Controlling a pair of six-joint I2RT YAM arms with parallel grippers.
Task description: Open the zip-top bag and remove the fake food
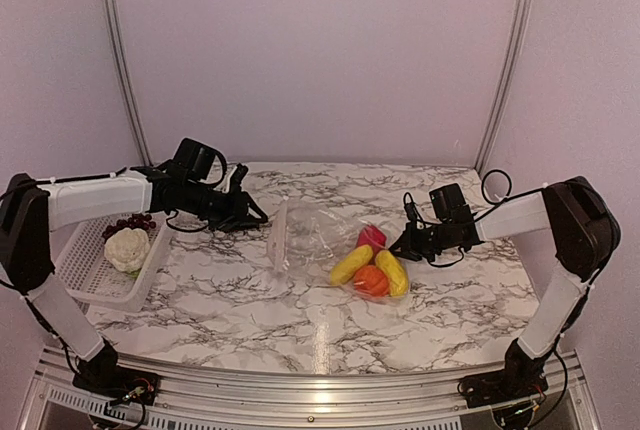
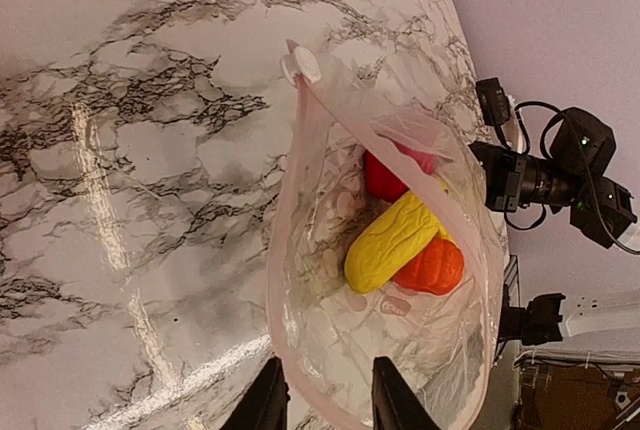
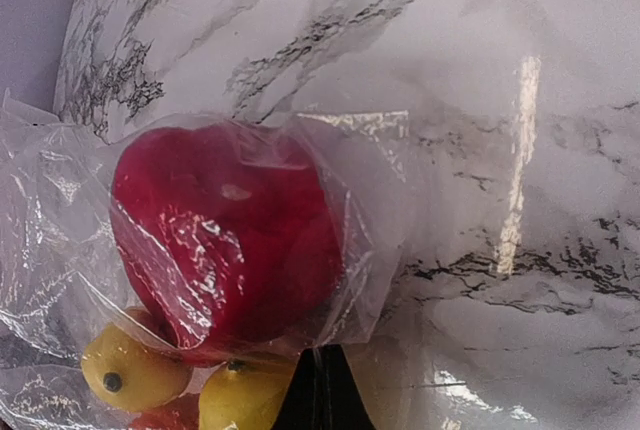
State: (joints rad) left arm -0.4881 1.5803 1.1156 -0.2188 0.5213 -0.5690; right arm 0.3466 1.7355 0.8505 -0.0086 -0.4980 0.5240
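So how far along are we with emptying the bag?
Done: bag mouth open; cauliflower and grapes sit in the basket. In hand: right end effector pinches the bag's closed end, left end effector is reaching for its rim. To do: yellow pieces, orange fruit and red piece are inside.

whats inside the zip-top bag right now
Through the clear zip-top bag show a red piece, a yellow oblong piece, a second yellow piece and an orange round fruit, piled together. Anything beneath that pile is covered by it and by crinkled plastic.

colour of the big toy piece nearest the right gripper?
Deep red piece; shows best in the right wrist view.
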